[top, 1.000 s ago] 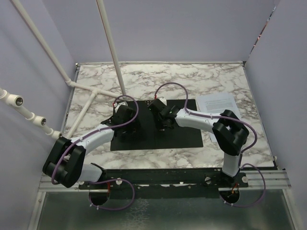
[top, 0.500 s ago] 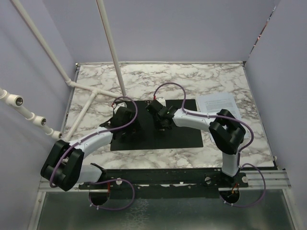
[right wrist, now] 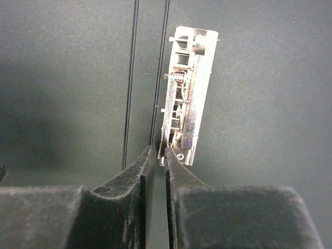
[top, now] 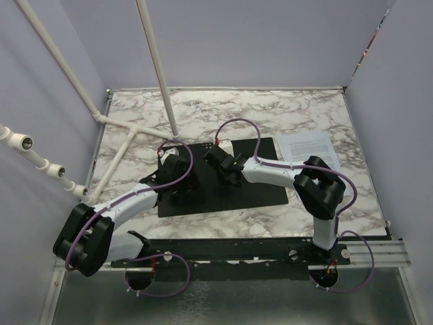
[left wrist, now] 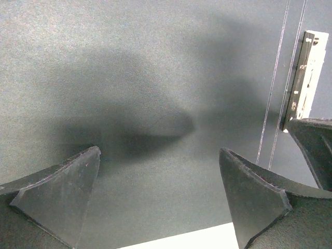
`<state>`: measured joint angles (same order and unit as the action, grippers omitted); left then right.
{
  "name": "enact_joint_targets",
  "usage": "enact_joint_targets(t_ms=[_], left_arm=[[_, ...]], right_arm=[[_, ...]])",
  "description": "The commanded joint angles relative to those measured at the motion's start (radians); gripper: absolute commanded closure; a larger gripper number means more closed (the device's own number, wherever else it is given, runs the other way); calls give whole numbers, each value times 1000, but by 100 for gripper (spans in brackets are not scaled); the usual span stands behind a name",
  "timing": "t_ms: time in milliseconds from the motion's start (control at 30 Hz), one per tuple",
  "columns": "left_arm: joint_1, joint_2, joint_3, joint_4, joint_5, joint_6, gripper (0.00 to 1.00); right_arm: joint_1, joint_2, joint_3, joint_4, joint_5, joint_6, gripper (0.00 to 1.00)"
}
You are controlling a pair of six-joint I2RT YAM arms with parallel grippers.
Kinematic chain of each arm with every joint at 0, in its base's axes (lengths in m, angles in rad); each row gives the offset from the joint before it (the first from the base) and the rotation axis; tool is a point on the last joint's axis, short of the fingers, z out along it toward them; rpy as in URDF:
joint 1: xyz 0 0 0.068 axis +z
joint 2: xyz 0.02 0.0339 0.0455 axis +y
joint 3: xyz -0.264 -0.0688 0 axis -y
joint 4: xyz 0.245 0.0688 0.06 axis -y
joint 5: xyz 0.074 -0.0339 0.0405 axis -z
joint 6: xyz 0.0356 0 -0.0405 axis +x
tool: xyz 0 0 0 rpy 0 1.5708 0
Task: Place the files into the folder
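Files (top: 308,143) partly hidden behind my right arm (top: 274,170) at frame right; right gripper (right wrist: 158,149) nearly pressed together by clip (right wrist: 189,88); left gripper (left wrist: 160,151) spread.

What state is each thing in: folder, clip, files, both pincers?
folder: open, flat, black inside up
clip: holds no paper
files: outside the folder, lying to its right
left pincer: open, over the folder's inside
right pincer: nearly shut, tips at the clip's end

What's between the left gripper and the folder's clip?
Left wrist view: only bare black folder surface, crossed by two thin crease lines, lies between the left gripper and the silver clip.
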<state>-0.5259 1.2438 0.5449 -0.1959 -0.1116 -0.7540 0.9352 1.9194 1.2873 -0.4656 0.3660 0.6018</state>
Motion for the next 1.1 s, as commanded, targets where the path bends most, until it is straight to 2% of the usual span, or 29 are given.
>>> enact_joint_targets(t_ms=[0, 600, 1067], left_arm=[[-18, -8, -37, -121, 58, -48, 1], [-25, 17, -54, -128, 0, -54, 1], [-26, 72, -59, -126, -51, -41, 1]], right_arm=[[11, 36, -46, -82, 41, 7, 86], [49, 91, -49, -133, 108, 9, 100], [63, 140, -68, -190, 212, 39, 100]])
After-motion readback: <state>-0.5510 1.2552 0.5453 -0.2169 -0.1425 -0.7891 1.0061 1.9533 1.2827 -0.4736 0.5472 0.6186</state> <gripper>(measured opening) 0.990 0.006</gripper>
